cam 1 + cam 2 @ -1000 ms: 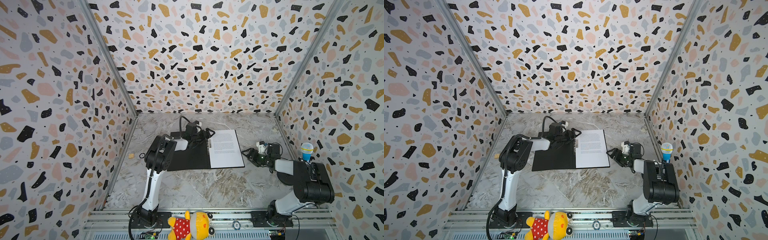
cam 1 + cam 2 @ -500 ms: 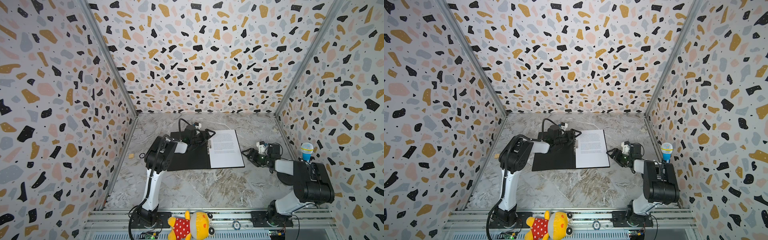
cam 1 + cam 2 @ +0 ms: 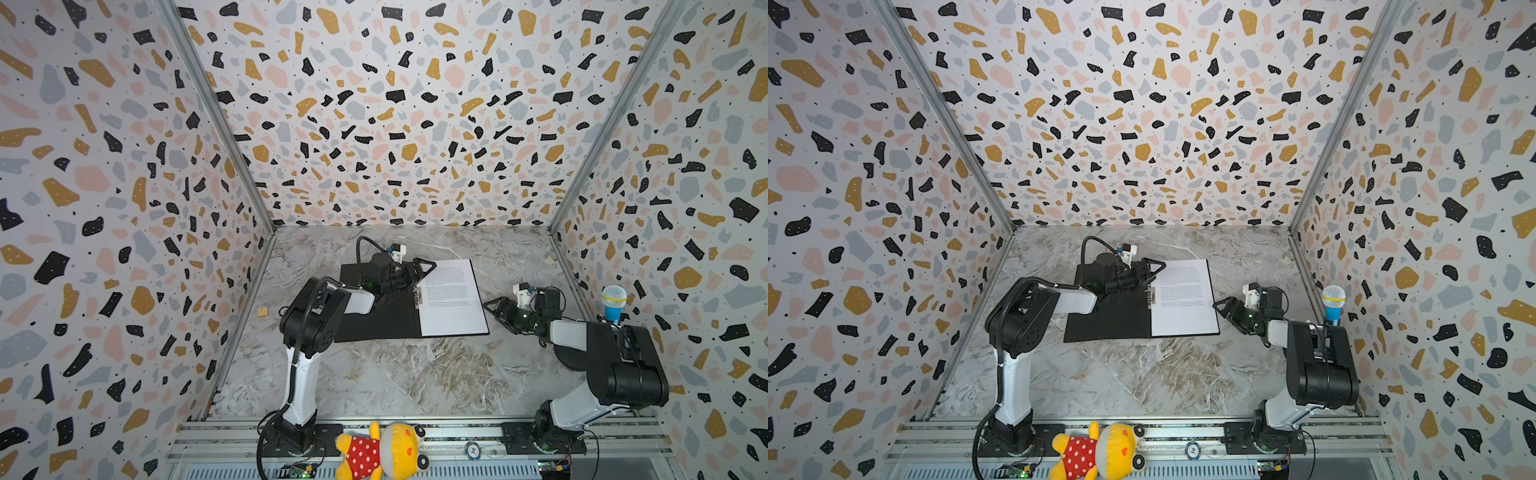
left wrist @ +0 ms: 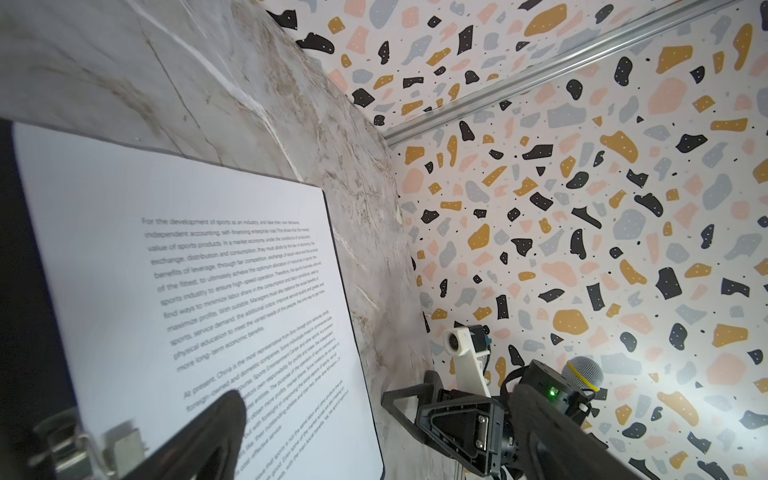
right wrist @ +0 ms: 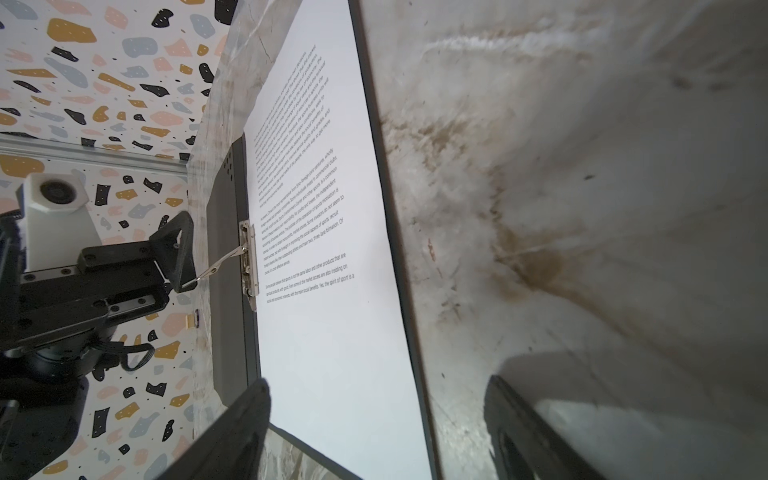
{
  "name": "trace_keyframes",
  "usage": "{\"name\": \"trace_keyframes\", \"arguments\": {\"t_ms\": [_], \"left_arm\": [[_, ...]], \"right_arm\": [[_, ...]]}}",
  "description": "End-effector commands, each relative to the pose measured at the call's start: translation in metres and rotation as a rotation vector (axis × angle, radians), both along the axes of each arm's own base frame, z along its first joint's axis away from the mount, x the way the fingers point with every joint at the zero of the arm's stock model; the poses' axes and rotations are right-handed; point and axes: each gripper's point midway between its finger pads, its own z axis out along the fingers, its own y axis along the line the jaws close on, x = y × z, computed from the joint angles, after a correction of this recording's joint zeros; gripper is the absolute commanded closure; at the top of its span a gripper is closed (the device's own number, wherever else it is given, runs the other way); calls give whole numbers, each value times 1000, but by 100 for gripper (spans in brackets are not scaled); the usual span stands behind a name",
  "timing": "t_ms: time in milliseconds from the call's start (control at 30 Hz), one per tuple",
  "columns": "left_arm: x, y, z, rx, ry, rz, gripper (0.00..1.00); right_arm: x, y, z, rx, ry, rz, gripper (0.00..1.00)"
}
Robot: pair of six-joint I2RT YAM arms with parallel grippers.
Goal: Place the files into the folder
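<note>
The folder lies open on the marble table, black inside up. A white sheet of printed text lies on its right half, reaching to the metal clip at the spine. The clip's lever is raised, and its end is clear of my left gripper, which hovers open over the far part of the spine. In the left wrist view the left gripper has nothing between its fingers. My right gripper stands open beside the folder's right edge, low over the table. In the right wrist view its fingers straddle that edge without holding anything.
A blue toy microphone stands by the right wall behind the right arm. A yellow plush toy and a small round chip lie on the front rail. A small tan block sits by the left wall.
The left gripper has shifted only slightly by the clip. The right arm, the folder and the sheet have stayed put.
</note>
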Motion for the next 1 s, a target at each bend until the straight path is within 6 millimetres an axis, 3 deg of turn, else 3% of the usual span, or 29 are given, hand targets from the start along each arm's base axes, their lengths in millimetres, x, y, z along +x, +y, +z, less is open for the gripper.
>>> {"name": "trace_keyframes", "arguments": {"t_ms": [0, 233, 467, 733, 967], "left_arm": [[-1, 7, 21, -20, -71, 5, 0], [19, 46, 8, 40, -34, 122, 0], [28, 53, -39, 221, 80, 118, 0], [26, 54, -73, 294, 160, 94, 20], [21, 58, -90, 334, 203, 93, 40]], "right_arm": [[-3, 9, 3, -21, 27, 11, 20], [10, 44, 29, -14, -12, 65, 25], [22, 81, 51, 22, -23, 112, 29], [34, 128, 61, 71, 2, 174, 31], [37, 154, 59, 80, 17, 212, 32]]}}
